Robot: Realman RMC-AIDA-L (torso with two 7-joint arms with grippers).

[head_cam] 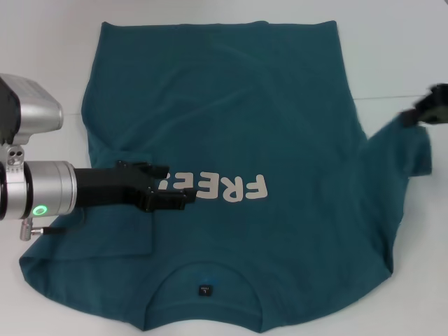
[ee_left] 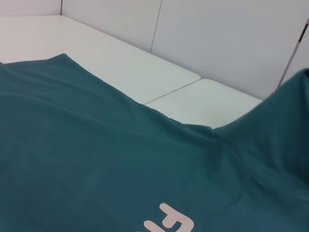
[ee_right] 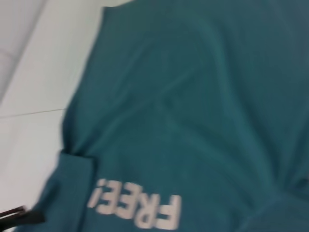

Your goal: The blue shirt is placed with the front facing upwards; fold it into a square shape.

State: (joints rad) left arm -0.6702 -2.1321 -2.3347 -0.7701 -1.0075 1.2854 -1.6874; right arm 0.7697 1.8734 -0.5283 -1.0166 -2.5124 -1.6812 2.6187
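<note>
The blue shirt [head_cam: 231,119] lies spread face up on the white table [head_cam: 399,49], with its collar [head_cam: 203,269] nearest me. White "FREE!" lettering [head_cam: 231,187] crosses the chest. The shirt's left sleeve is folded in over the body [head_cam: 122,224]. My left gripper [head_cam: 171,185] hovers open just over the chest, at the left end of the lettering. My right gripper [head_cam: 428,106] is at the far right edge, shut on the right sleeve [head_cam: 395,147], which is pulled up off the table. The shirt also shows in the left wrist view [ee_left: 96,159] and the right wrist view [ee_right: 193,106].
A seam in the table top [head_cam: 399,97] runs out to the right of the shirt. Bare white table [ee_left: 120,63] lies beyond the hem, with wall panels [ee_left: 217,34] behind it. A small dark tag [head_cam: 204,288] sits inside the collar.
</note>
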